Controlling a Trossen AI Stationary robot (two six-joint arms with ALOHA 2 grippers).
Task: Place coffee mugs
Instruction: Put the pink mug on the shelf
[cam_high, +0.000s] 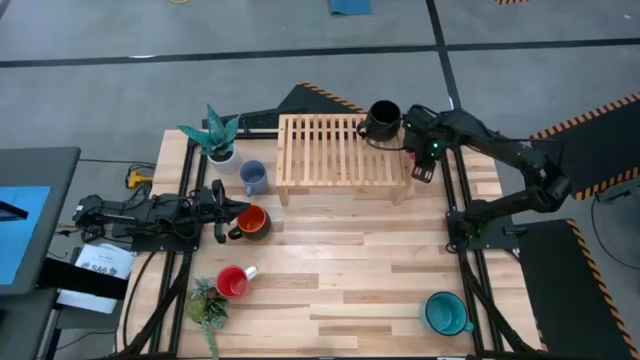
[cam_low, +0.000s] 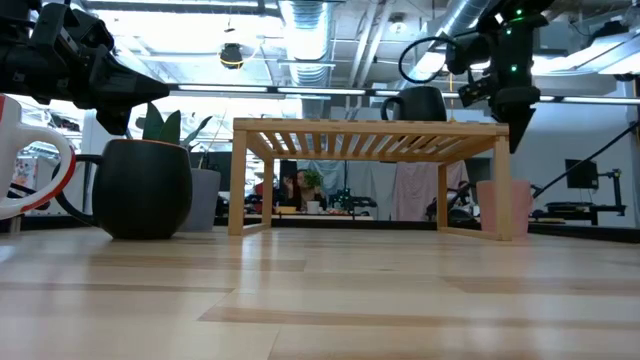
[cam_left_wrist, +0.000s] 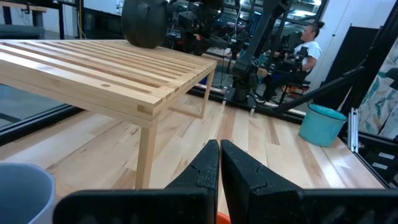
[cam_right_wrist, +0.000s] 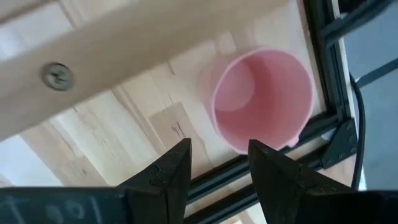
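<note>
Pink mug (cam_right_wrist: 261, 99) sits below right tool (cam_right_wrist: 217, 163), its fingers spread

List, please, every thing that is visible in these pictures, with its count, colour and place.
rack: 1, light wood, back middle of table
black mug: 1, on rack's right back corner
pink mug: 1, on table below right end effector
pale blue mug: 1, left of rack
orange mug: 1, by left end effector
red mug: 1, front left
teal mug: 1, front right
plants: 2, green, left side
left end effector: shut, by orange mug
right end effector: open, above pink mug
</note>
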